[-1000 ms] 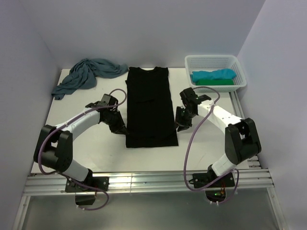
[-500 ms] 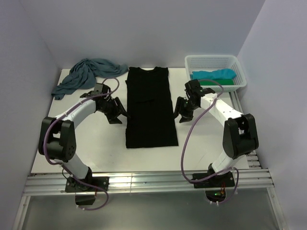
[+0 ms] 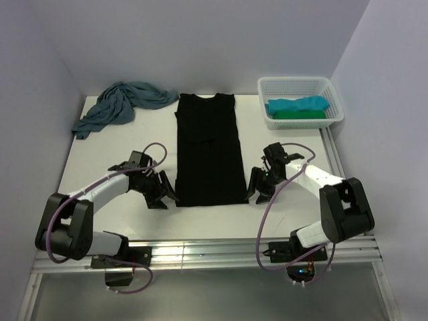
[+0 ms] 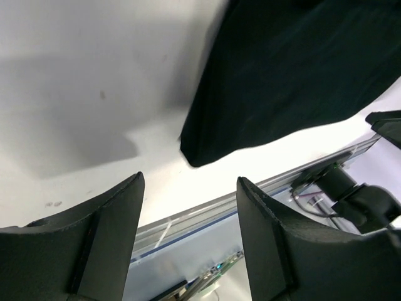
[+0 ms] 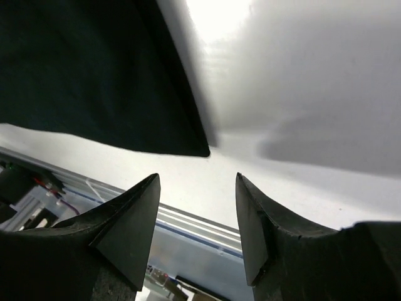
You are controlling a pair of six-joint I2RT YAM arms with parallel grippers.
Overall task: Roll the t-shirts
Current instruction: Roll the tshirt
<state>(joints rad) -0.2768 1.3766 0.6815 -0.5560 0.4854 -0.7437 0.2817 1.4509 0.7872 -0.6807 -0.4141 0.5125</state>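
Note:
A black t-shirt [image 3: 208, 150] lies flat on the white table, folded into a long strip, its collar at the far end. My left gripper [image 3: 164, 197] is open and empty beside the strip's near left corner [image 4: 191, 157]. My right gripper [image 3: 257, 194] is open and empty beside the near right corner [image 5: 199, 149]. A grey-teal t-shirt [image 3: 120, 103] lies crumpled at the far left. A turquoise t-shirt [image 3: 299, 104] and a green one [image 3: 302, 114] lie in the white mesh basket [image 3: 267, 84].
The basket stands at the far right corner. The table's near edge is a metal rail [image 3: 200, 251], seen close behind both grippers in the wrist views [image 4: 263, 188] [image 5: 188, 222]. Purple cables [image 3: 267, 214] loop off both arms.
Both grippers have moved toward me along the black strip's sides, from about its middle to its near corners. The shirts have not moved.

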